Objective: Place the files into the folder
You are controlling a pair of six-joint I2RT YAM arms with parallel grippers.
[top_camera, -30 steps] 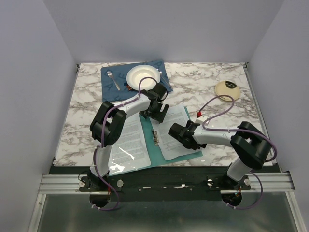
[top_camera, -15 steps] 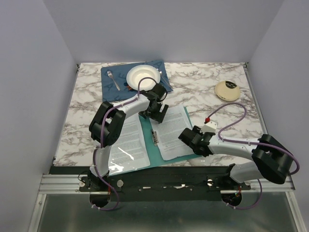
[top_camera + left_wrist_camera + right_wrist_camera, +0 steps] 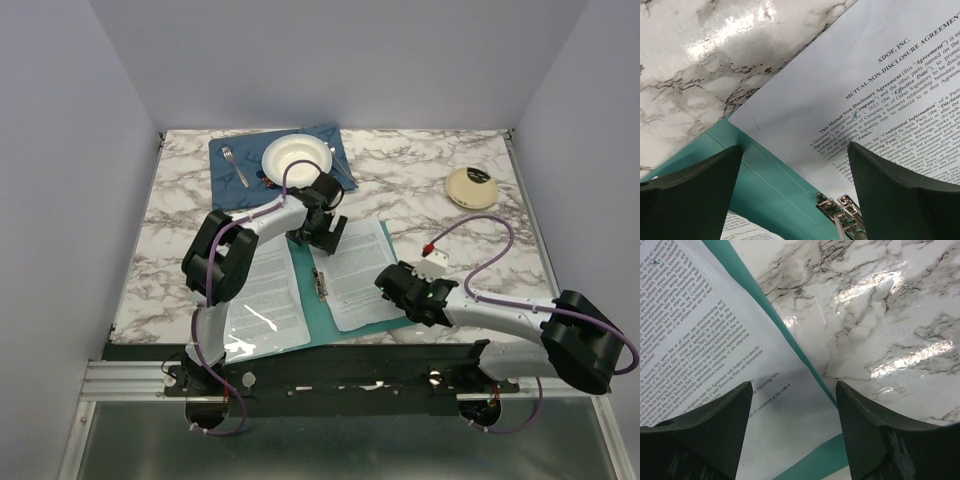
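The teal folder (image 3: 322, 310) lies open flat in the middle of the marble table. White printed files (image 3: 355, 268) rest on its right half, and another printed sheet (image 3: 265, 300) lies on its left half. My left gripper (image 3: 322, 230) hovers open over the files' top left corner, above the folder's spine and metal clip (image 3: 845, 222); in the left wrist view the left gripper (image 3: 795, 165) holds nothing. My right gripper (image 3: 398, 288) stands open just above the files' bottom right corner (image 3: 790, 420), where the folder (image 3: 815, 465) shows as a thin teal strip. The right gripper (image 3: 794, 390) is empty.
A dark blue placemat (image 3: 232, 175) with a white plate (image 3: 296, 157) and a fork (image 3: 234, 165) lies at the back, just behind the left arm. A round tan object (image 3: 471, 186) sits at the back right. Walls enclose the table on three sides.
The right arm has drawn back toward the near right, its gripper staying near the files' bottom right corner, jaws slightly narrower. The left arm has not moved.
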